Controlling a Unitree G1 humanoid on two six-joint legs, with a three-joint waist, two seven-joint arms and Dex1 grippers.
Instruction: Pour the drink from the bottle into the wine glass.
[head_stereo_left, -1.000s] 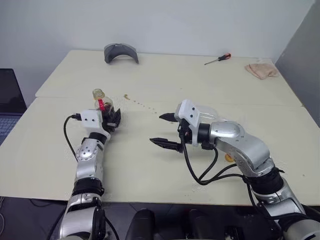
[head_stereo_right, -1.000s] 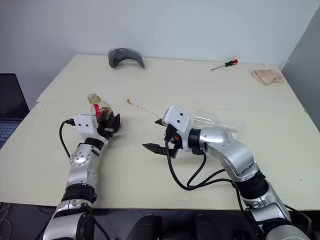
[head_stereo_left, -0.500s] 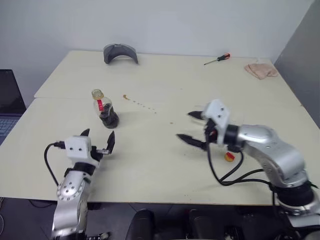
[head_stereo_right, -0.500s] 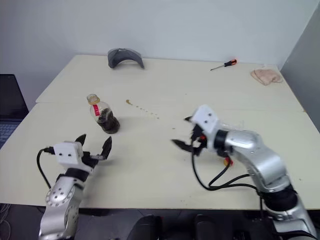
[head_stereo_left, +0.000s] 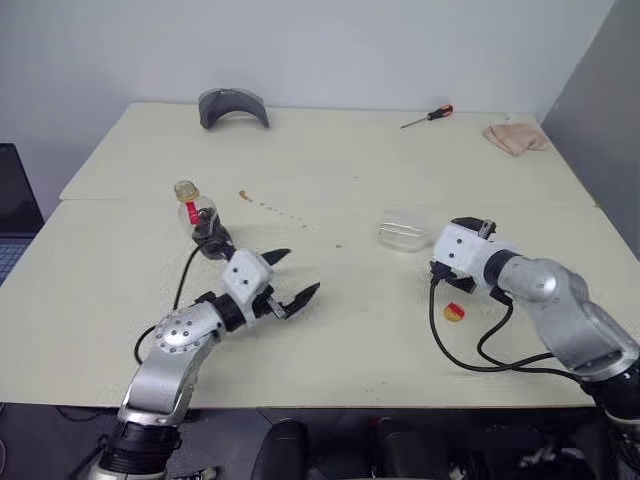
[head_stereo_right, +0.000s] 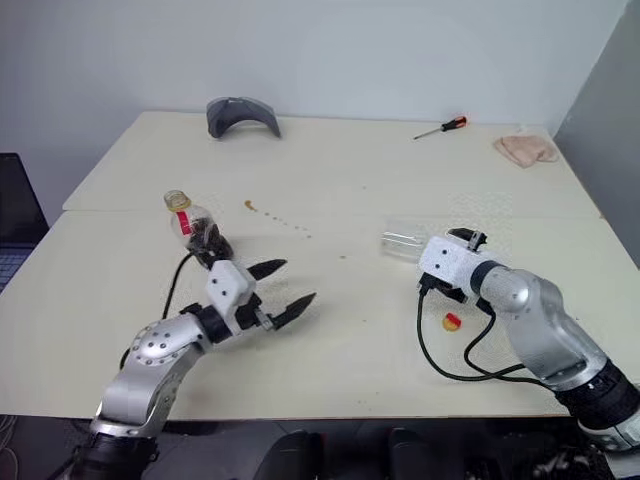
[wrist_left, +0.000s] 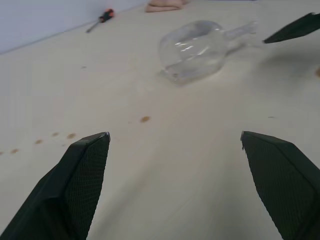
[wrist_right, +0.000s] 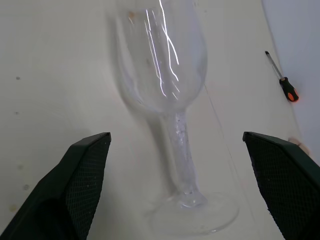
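**Spotter:** Since your left gripper (head_stereo_left: 296, 275) let go of the bottle (head_stereo_left: 200, 222) a second ago and swung toward the middle of the table (head_stereo_left: 330, 350), you now have it hanging low with its fingers spread wide and nothing between them. In the head views the bottle stands upright behind that arm, cap off, the dark drink (head_stereo_left: 212, 243) settled in its bottom. Your right arm has carried over to the right side, and its gripper (wrist_right: 177, 145) now sits at the foot end of the wine glass (head_stereo_left: 402, 230), which lies on its side.

**Operator:** And the yellow cap?

**Spotter:** The cap (head_stereo_left: 454, 312) lies on the table near your right forearm, well apart from the bottle.

**Operator:** What does the left wrist view give me?

**Spotter:** You see the glass on its side ahead of the two spread fingers, with brown drips (wrist_left: 144, 119) on the table between. A black fingertip (wrist_left: 295, 28) of your other gripper pokes in beside the stem.

**Operator:** Right wrist?

**Spotter:** Your fingers (wrist_right: 80, 172) stand wide on either side of the stem (wrist_right: 178, 150), not touching it. I'd judge nothing has been poured: you need the glass upright first, and the right gripper looks lined up for that.
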